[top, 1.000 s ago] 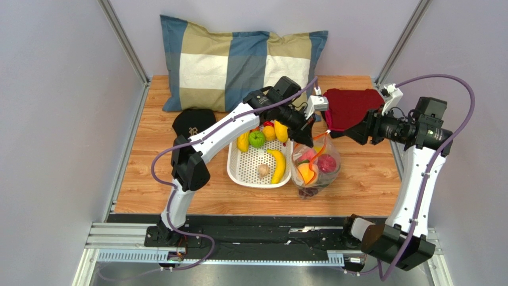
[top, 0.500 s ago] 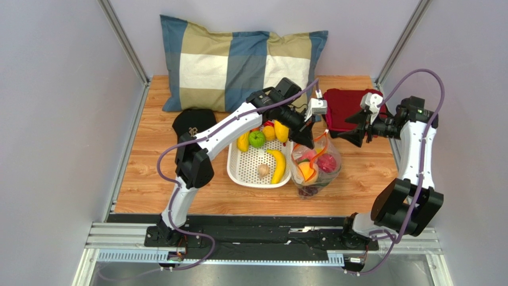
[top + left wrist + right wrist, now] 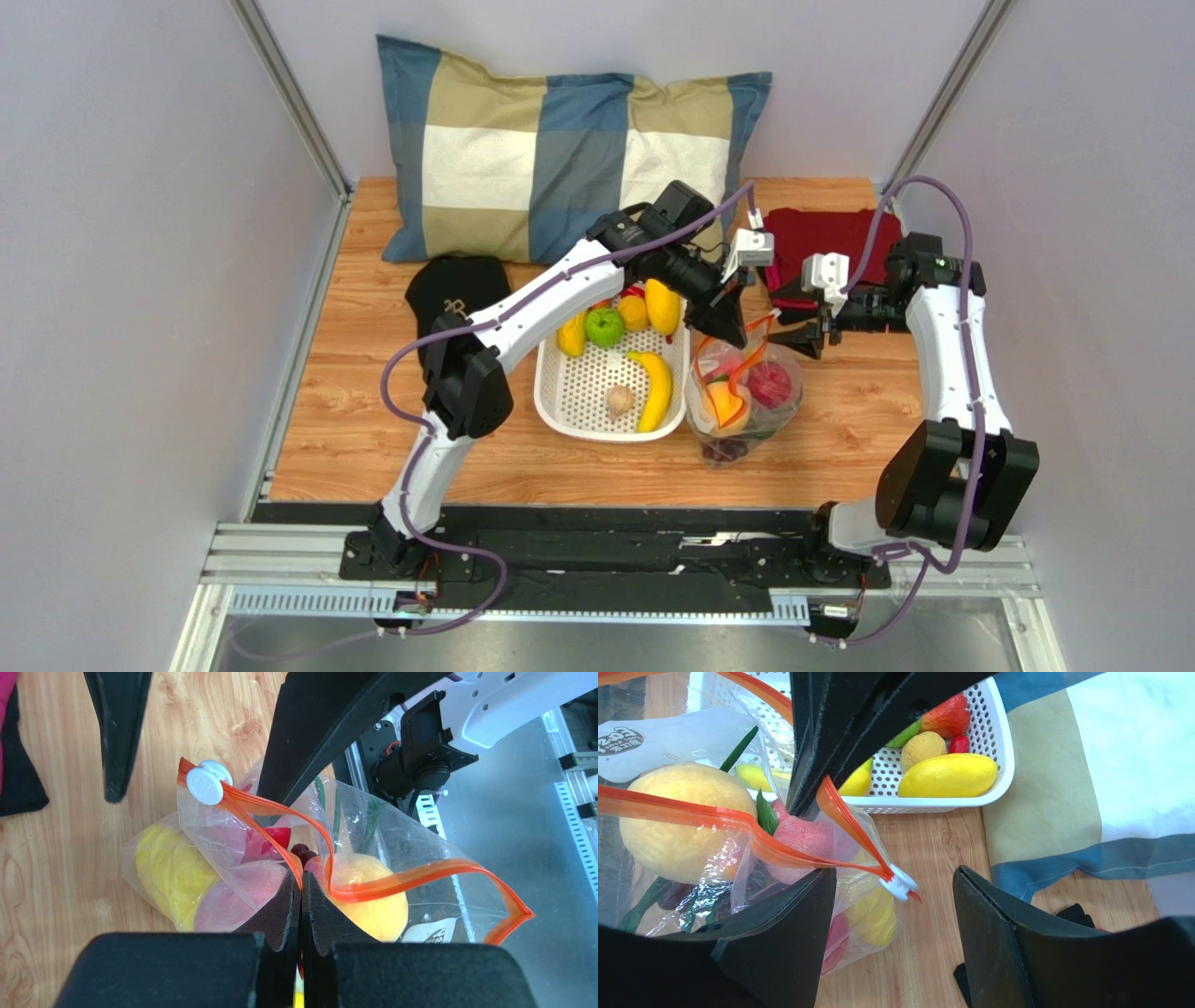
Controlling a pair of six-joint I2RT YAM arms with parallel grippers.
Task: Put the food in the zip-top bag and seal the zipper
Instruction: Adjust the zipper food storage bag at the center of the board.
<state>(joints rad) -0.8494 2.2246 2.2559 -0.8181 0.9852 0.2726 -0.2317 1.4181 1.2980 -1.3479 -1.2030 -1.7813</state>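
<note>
The zip-top bag (image 3: 741, 403), a clear, crinkly plastic pouch, is lying on the wooden table (image 3: 351, 420) just beside the white perforated plastic basket (image 3: 589, 381). It is already holding the food (image 3: 675, 829): a yellow-orange round fruit, a pink peach and green scallions. Its mouth is gaping, so the thin orange-red zipper (image 3: 421, 878) is curling in loose loops instead of running straight.

The left gripper (image 3: 302, 882) is pinching that strip with its fingers pressed tight together and is lifting the mouth off the table. The right gripper (image 3: 892, 875) is spread wide, with its fingers standing either side of the small white plastic slider (image 3: 901, 882) but touching nothing.

The film is probably light, limp and slippery, so it would fold or slide under a grip. The fruit inside is likely giving the only weight anchoring it. The slider looks to be the one rigid part and the sensible place to grasp. The strip probably needs pulling taut against the left pinch, or the slider may jam on a curl.
</note>
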